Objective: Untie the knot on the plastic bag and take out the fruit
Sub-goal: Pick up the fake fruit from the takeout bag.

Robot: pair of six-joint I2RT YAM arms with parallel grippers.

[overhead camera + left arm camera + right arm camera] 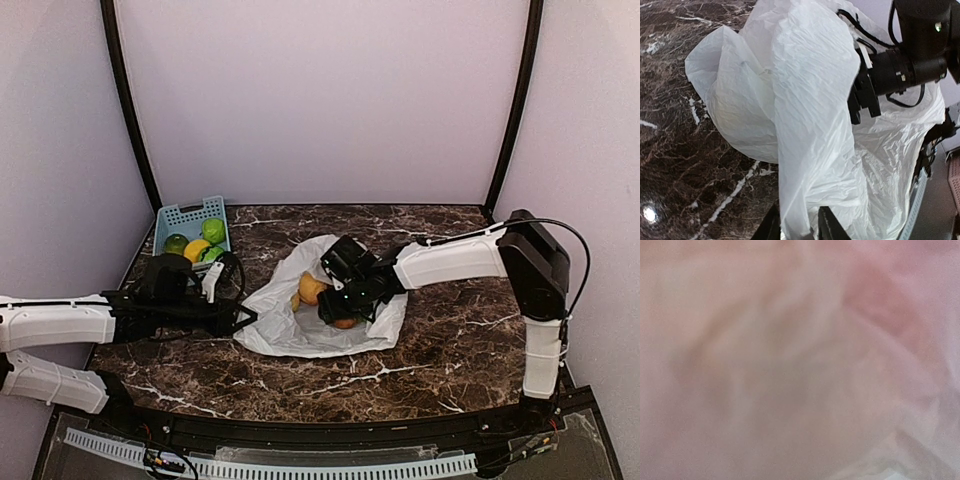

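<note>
The white plastic bag (290,328) lies open in the middle of the table. A tan-yellow fruit (311,288) shows inside it, and a brownish-orange fruit (346,322) sits just under my right gripper (333,312), which reaches into the bag's mouth. Its jaws are hidden, and the right wrist view shows only blurred pinkish-white plastic (800,360) against the lens. My left gripper (243,318) is partly open around the bag's left edge. In the left wrist view a fold of the bag (810,100) runs between its fingers (829,226). No knot is visible.
A small blue lattice basket (185,214) stands at the back left with green fruit (213,230) and a yellow fruit (197,248) in it. The right arm (900,65) shows over the bag in the left wrist view. Dark marble table (440,340) lies around the bag.
</note>
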